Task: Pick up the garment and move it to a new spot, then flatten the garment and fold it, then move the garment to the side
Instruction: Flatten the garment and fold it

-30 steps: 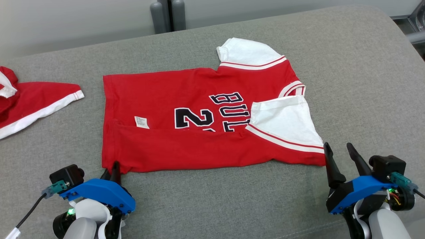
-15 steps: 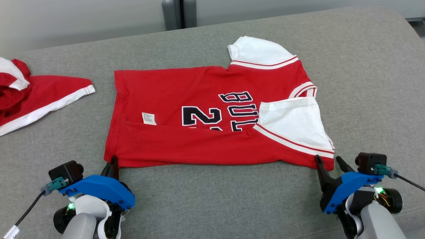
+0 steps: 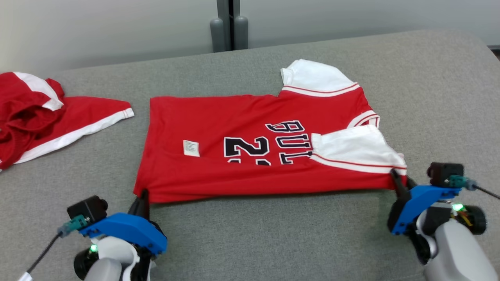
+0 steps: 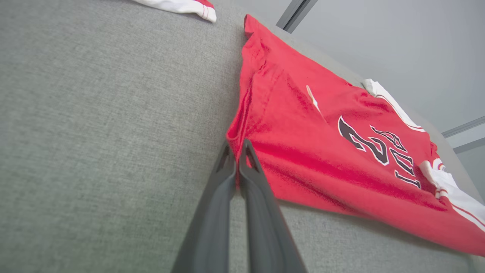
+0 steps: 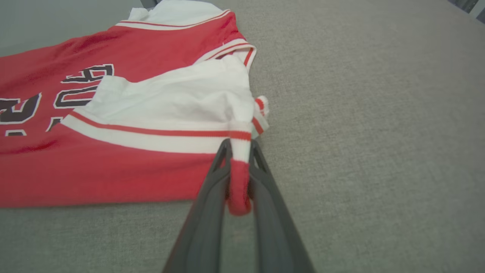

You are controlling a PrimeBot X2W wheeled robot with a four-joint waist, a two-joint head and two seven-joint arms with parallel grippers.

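Matt cloth garment (image 3: 218,117), coarse-woven upholstery (image 3: 273,234)

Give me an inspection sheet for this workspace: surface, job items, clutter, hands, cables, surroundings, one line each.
Surface: grey fabric surface, no stains seen.
Job's things: red jersey, lying flat, near side folded over, white sleeve folded onto the lettering.
Clutter: second red and white garment, crumpled at far left, apart from the jersey.
Hands: left hand shut on the jersey's near left corner; right hand shut on its near right corner, cloth seen in its grip.
Cables: left cable and right cable run off the wrist cameras; neither touches the jersey.
Surroundings: pale wall and two grey posts behind the surface.
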